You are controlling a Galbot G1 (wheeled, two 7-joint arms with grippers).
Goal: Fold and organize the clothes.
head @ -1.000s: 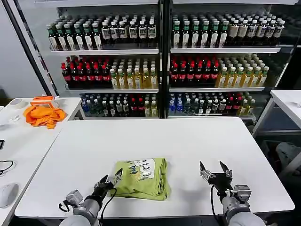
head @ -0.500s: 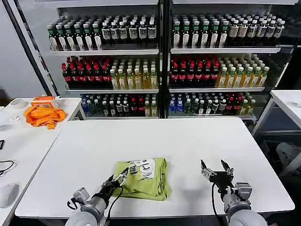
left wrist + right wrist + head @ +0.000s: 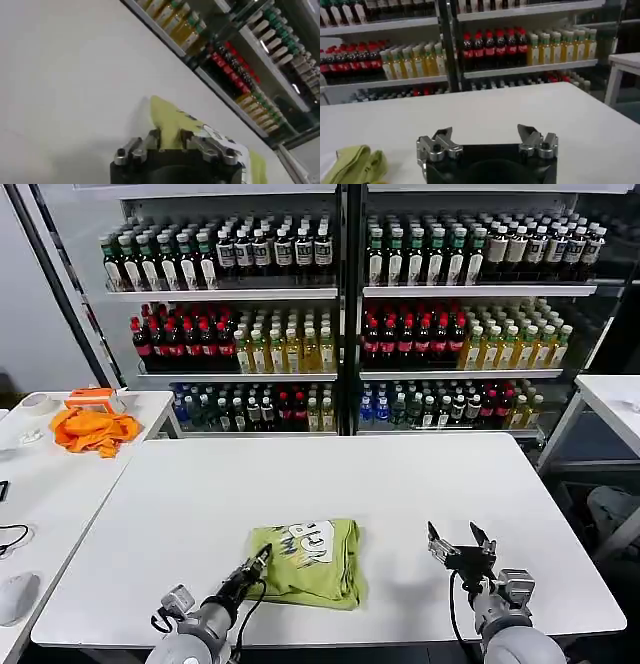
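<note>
Left pincer point(image 3: 263, 557), lower centre-left, is pinching the folded T-shirt point(image 3: 305, 561) edge for adjustment; right pincer point(image 3: 459, 545), lower right, is idling agape, empty.

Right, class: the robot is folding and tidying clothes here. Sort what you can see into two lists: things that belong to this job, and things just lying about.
Part of the job:
- yellow-green T-shirt, folded on the white table
- left gripper, closed on the shirt's near-left edge
- right gripper, open, apart from the shirt

Just lying about:
- orange cloth on the side table
- shelves of bottles
</note>
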